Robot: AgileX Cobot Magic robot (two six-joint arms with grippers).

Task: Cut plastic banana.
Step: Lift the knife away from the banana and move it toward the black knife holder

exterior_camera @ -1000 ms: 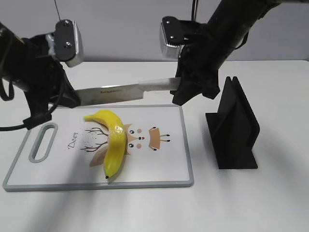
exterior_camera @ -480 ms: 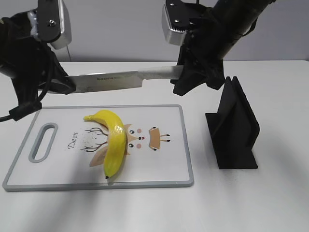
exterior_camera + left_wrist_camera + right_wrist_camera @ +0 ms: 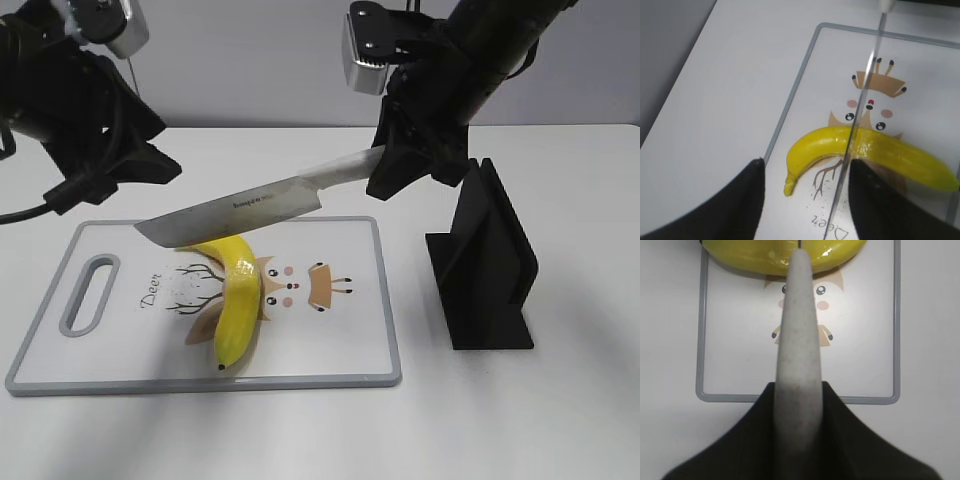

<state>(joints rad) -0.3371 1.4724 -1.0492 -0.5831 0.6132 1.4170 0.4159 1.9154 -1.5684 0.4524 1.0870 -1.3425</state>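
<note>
Plastic banana (image 3: 236,295) lengthwise, tip nearward

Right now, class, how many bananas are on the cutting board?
1. The plastic banana lies near the middle of the cutting board, over the deer drawing, under the knife blade. No other shows.

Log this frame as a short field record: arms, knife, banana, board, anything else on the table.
right gripper: shut on the knife handle, blade tilted down toward its tip
left gripper: open, empty, raised over the board's left part
plastic banana: whole, lying curved on the cutting board
knife vs banana: blade crosses above the banana's bend; contact cannot be told
cutting board: white with grey rim, deer drawing, handle slot at left
black stand: on the table, right of the board, empty
</note>
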